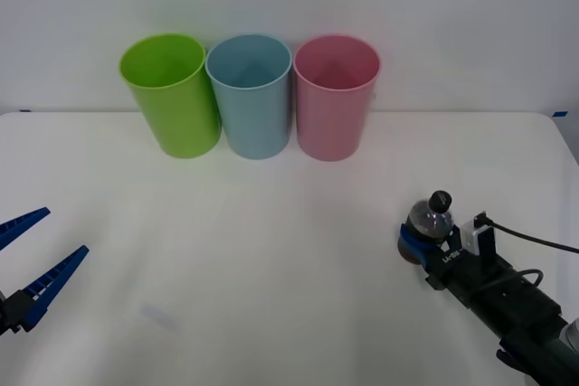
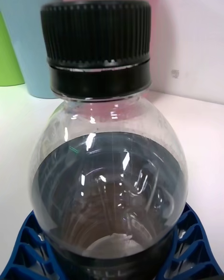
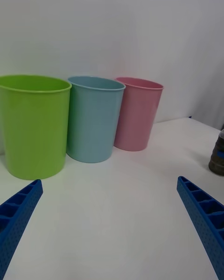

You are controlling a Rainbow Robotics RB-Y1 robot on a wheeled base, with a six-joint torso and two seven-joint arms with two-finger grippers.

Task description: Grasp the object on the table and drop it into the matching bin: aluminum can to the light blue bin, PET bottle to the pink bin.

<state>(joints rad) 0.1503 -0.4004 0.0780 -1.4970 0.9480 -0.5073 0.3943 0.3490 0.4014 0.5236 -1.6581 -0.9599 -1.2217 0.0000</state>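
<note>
The right end effector (image 1: 418, 243) has closed around the bottle (image 1: 431, 216) low on its body (cap clear), presumably for the pink bin (image 1: 335, 97); the left end effector (image 1: 36, 270) waits spread, empty.

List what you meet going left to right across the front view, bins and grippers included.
left gripper, open, at the left edge → lime green bin → light blue bin → pink bin → PET bottle upright in the right gripper, whose fingers close on its lower body.
</note>
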